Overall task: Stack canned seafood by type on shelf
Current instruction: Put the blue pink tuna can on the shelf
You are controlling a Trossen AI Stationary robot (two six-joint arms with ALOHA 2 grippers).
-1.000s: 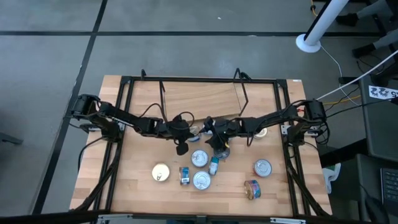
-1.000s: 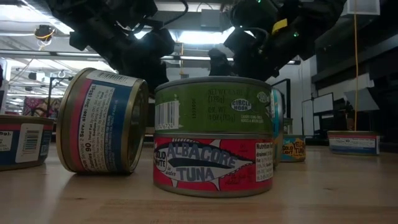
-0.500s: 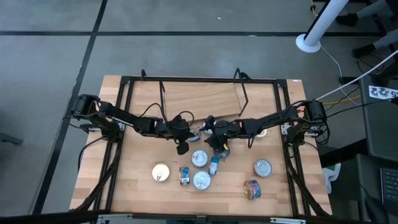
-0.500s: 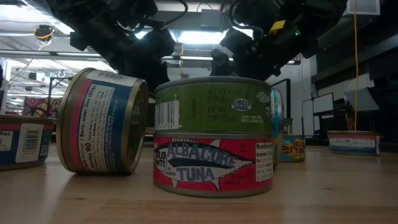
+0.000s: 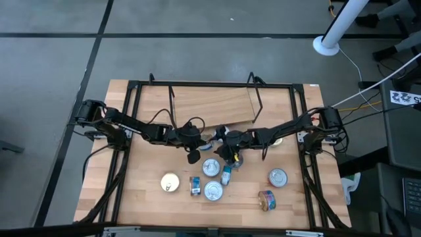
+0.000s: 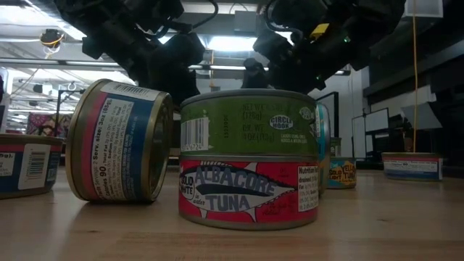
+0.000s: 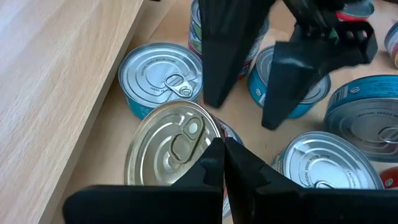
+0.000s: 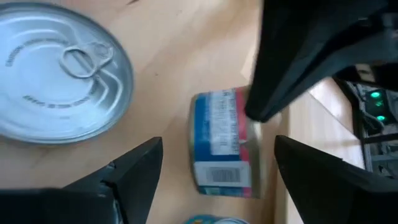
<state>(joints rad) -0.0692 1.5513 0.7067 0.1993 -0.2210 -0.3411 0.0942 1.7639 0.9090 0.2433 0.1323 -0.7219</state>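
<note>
left gripper (image 7: 222,163): jaws pressed together with nothing between them, poised over a gold-lidded tin (image 7: 171,146) that lies right under the fingertips; seen from above it sits at mid-table (image 5: 193,153), just in front of the shelf.
right gripper (image 8: 214,163): jaws spread wide, gripping nothing – a tin on its side with a red, white and blue label (image 8: 224,142) lies in line with the gap between them, down on the table.
silver-lidded tin (image 8: 56,79): lies flat, pull tab up, just outside one of the right fingers.
the two grippers: tips close together over the cluster of tins in the high view, the right one at (image 5: 231,153).
shelf (image 5: 212,105): light-wood board on a thin black wire frame, beyond both sets of jaws; in the high view no tin shows on its board.
other tins: loose on the table (image 5: 289,204) on the near side of the jaws – one gold lid (image 5: 170,182), several silver lids.
low view: a green-labelled tin (image 6: 249,122) sits stacked on a red albacore tuna tin (image 6: 249,191); a blue-and-red tin (image 6: 119,141) lies tipped on its side beside them.
</note>
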